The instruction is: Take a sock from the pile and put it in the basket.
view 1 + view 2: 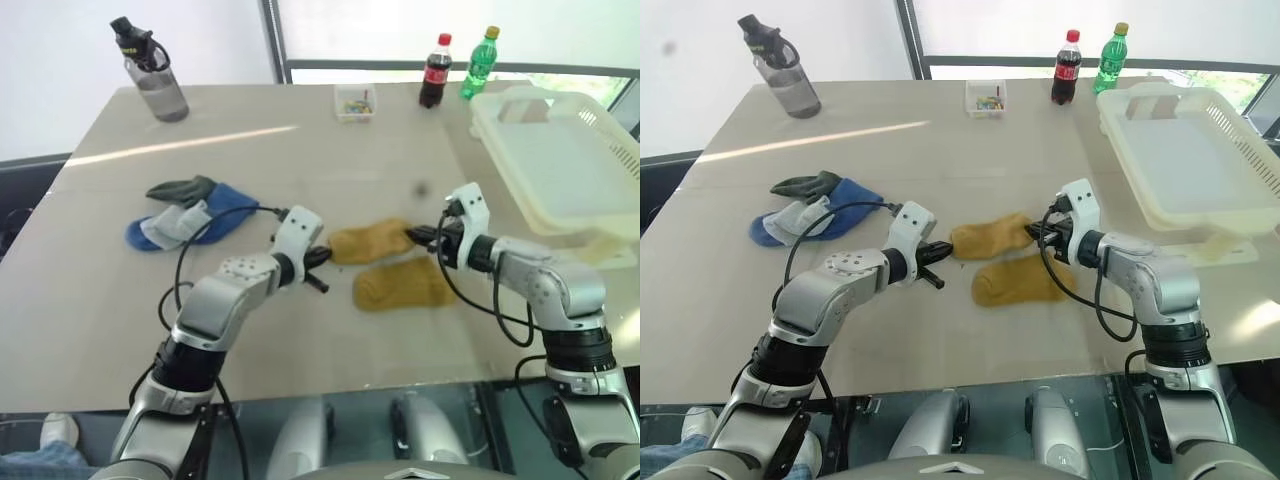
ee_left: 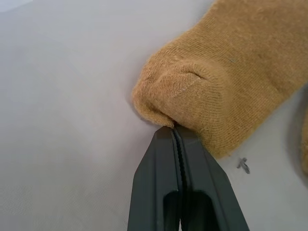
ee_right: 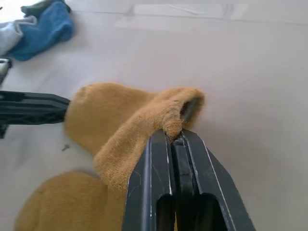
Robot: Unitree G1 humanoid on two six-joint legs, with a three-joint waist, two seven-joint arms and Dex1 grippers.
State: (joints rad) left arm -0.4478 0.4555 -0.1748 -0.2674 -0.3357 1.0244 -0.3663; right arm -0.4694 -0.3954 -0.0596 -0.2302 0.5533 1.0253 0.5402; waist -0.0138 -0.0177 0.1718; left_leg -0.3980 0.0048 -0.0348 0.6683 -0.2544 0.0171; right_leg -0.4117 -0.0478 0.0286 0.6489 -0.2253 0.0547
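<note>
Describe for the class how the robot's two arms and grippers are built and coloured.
Both arms have rounded silver-grey metallic shells with black joint sections. Each wrist ends in a white housing. Loose black cables loop outside each forearm. The left gripper and the right gripper each carry two slim black fingers, wedge-shaped, tapering to the tip, with fine ridges along their inner faces.

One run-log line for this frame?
left gripper: shut on mustard sock toe | right gripper: shut on its cuff | basket: no sock inside
</note>
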